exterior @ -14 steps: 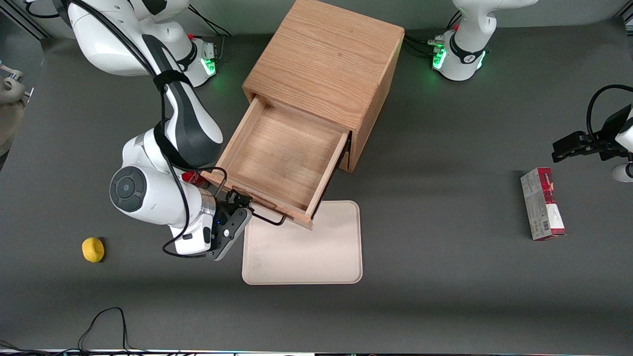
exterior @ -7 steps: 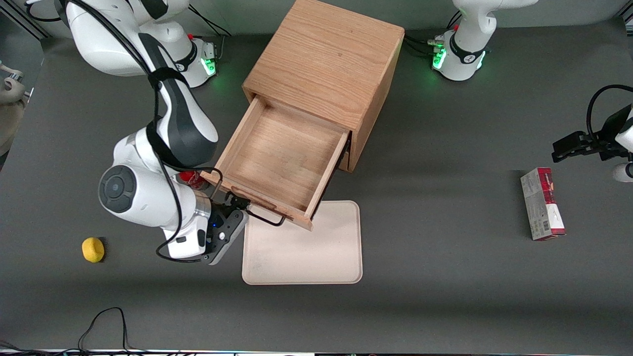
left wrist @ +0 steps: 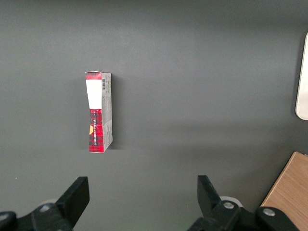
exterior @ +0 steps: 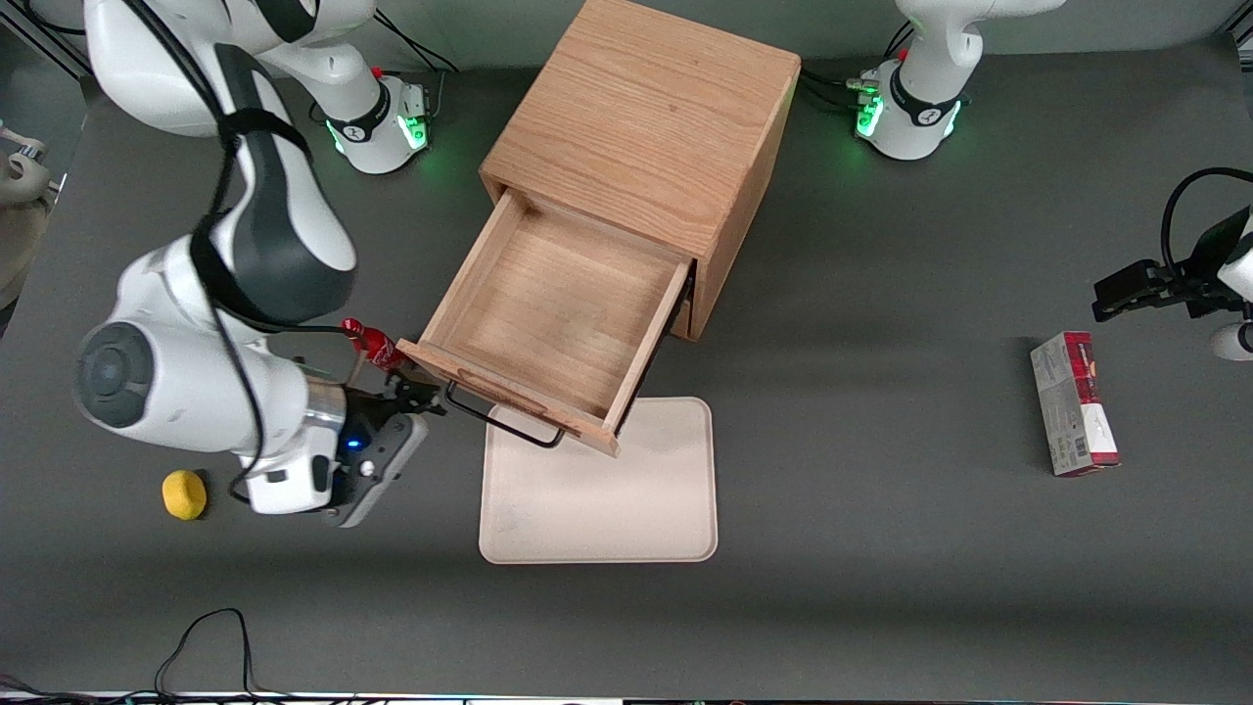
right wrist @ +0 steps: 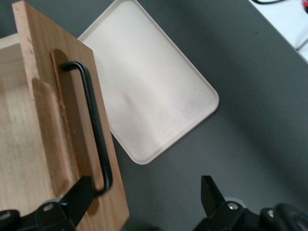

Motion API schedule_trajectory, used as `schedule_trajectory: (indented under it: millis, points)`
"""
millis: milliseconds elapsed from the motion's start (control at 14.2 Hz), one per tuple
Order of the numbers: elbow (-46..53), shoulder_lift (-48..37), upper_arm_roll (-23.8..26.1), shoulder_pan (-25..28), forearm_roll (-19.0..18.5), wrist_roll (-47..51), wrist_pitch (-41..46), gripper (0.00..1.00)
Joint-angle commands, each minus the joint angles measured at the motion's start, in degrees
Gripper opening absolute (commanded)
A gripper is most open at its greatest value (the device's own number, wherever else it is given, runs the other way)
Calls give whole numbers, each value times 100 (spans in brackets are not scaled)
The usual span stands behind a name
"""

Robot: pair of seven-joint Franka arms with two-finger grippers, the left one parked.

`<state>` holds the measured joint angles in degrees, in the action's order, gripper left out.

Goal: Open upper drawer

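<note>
The upper drawer (exterior: 558, 313) of the wooden cabinet (exterior: 646, 117) stands pulled far out, and its plain wooden interior holds nothing. The black bar handle (exterior: 504, 423) on its front hangs over the edge of the tray. My right gripper (exterior: 416, 397) is open, just off the handle's end toward the working arm's end of the table, holding nothing. In the right wrist view the handle (right wrist: 94, 125) runs along the drawer front (right wrist: 72, 144). There the gripper (right wrist: 144, 202) has one finger (right wrist: 79, 197) beside the handle's end and the other over bare table.
A cream tray (exterior: 597, 499) (right wrist: 154, 82) lies in front of the drawer. A small red object (exterior: 370, 343) sits by the drawer's front corner. A yellow fruit (exterior: 184, 493) lies near the arm's wrist. A red and white box (exterior: 1074, 401) (left wrist: 98, 113) lies toward the parked arm's end.
My gripper has let go of the handle and drawn back sideways toward the working arm's end of the table. The arm's elbow swung the same way. The drawer stays open.
</note>
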<state>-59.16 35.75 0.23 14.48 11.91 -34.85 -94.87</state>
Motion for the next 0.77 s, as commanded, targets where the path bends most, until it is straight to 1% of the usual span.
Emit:
schedule_trajectory:
  millis: [0,141,211,352,493,634,704]
  points:
    - [-209,-314,-6,-50,-512,135,214,100]
    - [-525,-454,-110,-33,-742,1115,266,100]
    - [-962,-734,-181,-33,-751,1312,267,100]
    - [-1762,-1314,-234,-33,-751,1322,83,100]
    - [-2570,-1920,-611,-16,-646,1410,-109,100]
    - [-3572,-2684,-778,-7,-655,1559,-540,100]
    - [-3872,-2931,-866,-7,-655,1847,-603,100]
